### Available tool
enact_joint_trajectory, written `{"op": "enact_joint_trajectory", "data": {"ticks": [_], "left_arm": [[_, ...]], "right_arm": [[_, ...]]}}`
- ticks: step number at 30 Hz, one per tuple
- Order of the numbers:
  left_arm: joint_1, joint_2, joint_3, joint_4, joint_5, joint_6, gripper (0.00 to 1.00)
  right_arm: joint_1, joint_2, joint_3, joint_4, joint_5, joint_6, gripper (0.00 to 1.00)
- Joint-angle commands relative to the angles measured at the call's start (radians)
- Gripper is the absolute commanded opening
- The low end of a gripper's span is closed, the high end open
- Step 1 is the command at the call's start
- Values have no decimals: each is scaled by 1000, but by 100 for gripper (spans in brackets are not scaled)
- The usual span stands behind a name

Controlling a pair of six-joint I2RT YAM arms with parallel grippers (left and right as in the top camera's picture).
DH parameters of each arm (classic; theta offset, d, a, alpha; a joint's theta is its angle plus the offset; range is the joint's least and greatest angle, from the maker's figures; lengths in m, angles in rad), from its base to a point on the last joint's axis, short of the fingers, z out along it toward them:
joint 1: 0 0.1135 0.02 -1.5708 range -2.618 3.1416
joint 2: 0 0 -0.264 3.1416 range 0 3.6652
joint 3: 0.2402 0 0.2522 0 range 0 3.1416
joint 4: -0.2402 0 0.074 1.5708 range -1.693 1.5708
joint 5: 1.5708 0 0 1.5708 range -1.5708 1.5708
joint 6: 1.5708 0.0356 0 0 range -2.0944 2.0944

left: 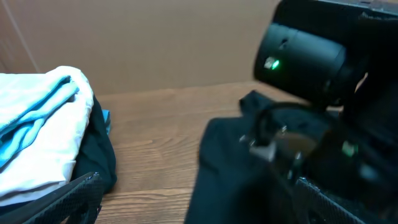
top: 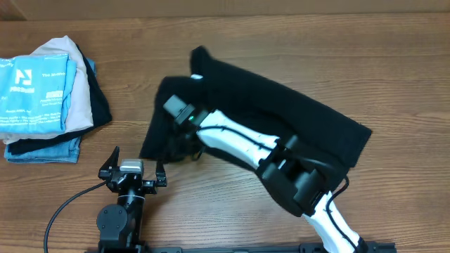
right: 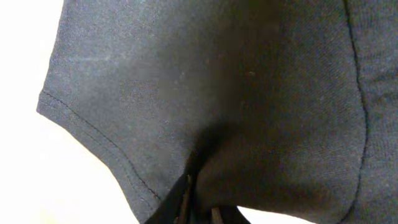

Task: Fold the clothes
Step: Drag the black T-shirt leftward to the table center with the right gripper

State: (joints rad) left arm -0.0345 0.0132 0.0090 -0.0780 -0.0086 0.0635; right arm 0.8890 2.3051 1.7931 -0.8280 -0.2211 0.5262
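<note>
A black garment (top: 281,105) lies spread across the middle of the table, with one part folded over. My right gripper (top: 179,137) reaches over to its left edge and is shut on the black fabric; the right wrist view shows the cloth (right: 217,93) bunched and pinched between the fingers (right: 199,208). My left gripper (top: 132,171) is open and empty near the table's front edge, to the left of the garment. In the left wrist view its fingers (left: 199,199) frame the garment's edge (left: 249,180), with the right arm (left: 305,62) beyond.
A stack of folded clothes (top: 46,98) sits at the far left, with a light blue printed shirt on top, beige, dark and denim pieces under it. It also shows in the left wrist view (left: 43,124). A cable (top: 67,204) runs from the left arm's base.
</note>
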Motion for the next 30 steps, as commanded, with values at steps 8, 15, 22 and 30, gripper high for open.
{"op": "enact_joint_trajectory", "data": {"ticks": [8,15,22,30], "left_arm": [[9,-8,-4,1,5,27,100],[9,-8,-4,1,6,27,100],[9,-8,-4,1,5,27,100],[9,-8,-4,1,5,26,100]], "right_arm": [[-145,-44,106,-126,-96,-140,69],[-251,-157,153,-208,-133,-259,77],[-302,-156,153,-200,101,-273,73],[-356,-152,84,-167,96,-405,46]]}}
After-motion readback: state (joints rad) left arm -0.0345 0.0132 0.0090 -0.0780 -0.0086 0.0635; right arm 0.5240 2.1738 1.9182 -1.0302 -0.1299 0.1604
